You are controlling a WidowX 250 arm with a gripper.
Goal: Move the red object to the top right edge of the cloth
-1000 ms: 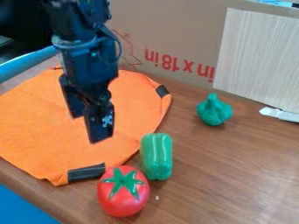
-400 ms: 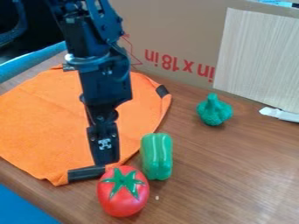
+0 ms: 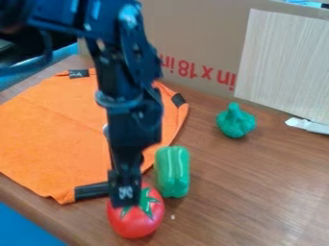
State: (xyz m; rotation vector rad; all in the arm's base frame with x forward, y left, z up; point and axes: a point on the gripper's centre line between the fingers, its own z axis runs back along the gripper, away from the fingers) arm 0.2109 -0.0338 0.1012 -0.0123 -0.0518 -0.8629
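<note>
So, going left to right: bright blue surface (image 3: 26,228) down in the lower left corner, then a big orange cloth (image 3: 51,139) with black patches on its edge, spread over the left half of the brown wood-grain table (image 3: 257,192). The black robot arm comes in from the upper left, and its black two-finger gripper (image 3: 125,199) hangs low, bottom left of centre, in front of the upper part of the shiny red tomato with the green star-shaped top (image 3: 138,223). Honestly can't tell if the gripper is apart, together or touching it. The tomato's on bare wood, just off the cloth's lower edge. Just up and right of it is a glossy green bell pepper (image 3: 172,168), upright in the frame. Further right, a bumpy dark green broccoli-looking piece (image 3: 235,121), with a brown cardboard wall (image 3: 193,29) and pale wood-grain panel (image 3: 276,57) behind.
</note>
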